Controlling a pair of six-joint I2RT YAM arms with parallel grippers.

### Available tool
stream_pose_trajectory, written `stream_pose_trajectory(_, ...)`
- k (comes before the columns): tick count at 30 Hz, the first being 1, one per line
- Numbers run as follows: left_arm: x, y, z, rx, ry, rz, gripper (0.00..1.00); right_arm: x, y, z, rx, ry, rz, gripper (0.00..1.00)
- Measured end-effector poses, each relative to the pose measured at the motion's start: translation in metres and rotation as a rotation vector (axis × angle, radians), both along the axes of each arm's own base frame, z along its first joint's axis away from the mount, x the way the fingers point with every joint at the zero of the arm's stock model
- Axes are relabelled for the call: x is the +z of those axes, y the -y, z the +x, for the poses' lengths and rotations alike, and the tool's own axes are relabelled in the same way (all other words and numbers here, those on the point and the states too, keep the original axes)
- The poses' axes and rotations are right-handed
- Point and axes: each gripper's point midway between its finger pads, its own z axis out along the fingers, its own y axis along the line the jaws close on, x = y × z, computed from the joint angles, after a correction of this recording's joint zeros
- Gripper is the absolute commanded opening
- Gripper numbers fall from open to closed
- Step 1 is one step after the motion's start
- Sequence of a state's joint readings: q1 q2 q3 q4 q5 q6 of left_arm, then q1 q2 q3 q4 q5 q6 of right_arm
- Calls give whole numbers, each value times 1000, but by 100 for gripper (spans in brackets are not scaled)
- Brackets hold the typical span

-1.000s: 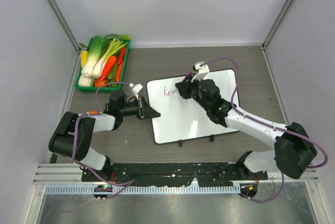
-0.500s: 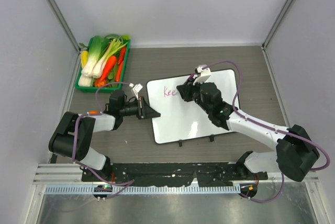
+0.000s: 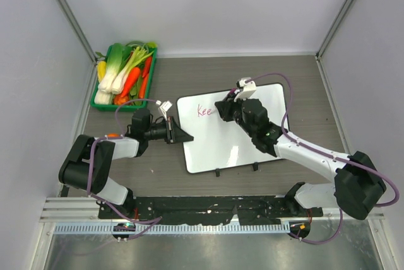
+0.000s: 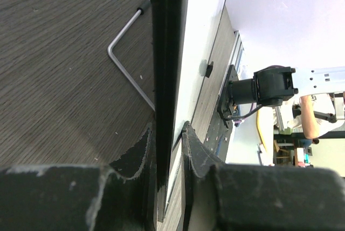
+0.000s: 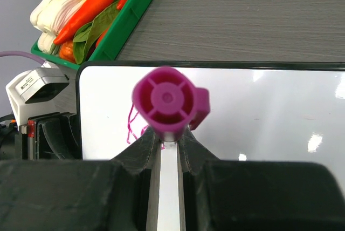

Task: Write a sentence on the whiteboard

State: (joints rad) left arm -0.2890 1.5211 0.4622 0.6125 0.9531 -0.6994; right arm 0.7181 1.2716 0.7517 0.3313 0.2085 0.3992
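Magenta marker point(image 5: 168, 101) upright — over whiteboard point(image 3: 221, 147)

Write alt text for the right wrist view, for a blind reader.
The right end effector grips a magenta marker, seen end-on, over the whiteboard, with a few pink strokes beside it. A green tray of vegetables sits beyond the board, upper left.

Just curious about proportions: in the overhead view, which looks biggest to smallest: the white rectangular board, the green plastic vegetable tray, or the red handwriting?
1. White rectangular whiteboard, clearly largest.
2. Green plastic tray, noticeably smaller.
3. Red handwriting, smallest.
The board and handwriting sit above table level, but nearness hardly matters.
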Motion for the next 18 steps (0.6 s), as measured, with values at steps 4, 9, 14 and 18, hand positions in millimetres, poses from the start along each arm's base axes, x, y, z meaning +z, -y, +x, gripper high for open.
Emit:
stream_pose_trajectory(4, 0, 0, 0, -1, 1, -1, 0, 4, 4, 0, -16, 4, -5, 1)
stream_pose_trajectory(9, 0, 0, 0, -3, 4, -1, 0, 11, 11, 0, -41, 17, -4, 1)
stream_pose_trajectory(14, 0, 1, 0, -3, 4, -1, 0, 16, 13, 2, -49, 26, -4, 1)
stream_pose_trajectory(18, 0, 1, 0, -4, 4, -1, 0, 19, 11, 4, -48, 29, -2, 1)
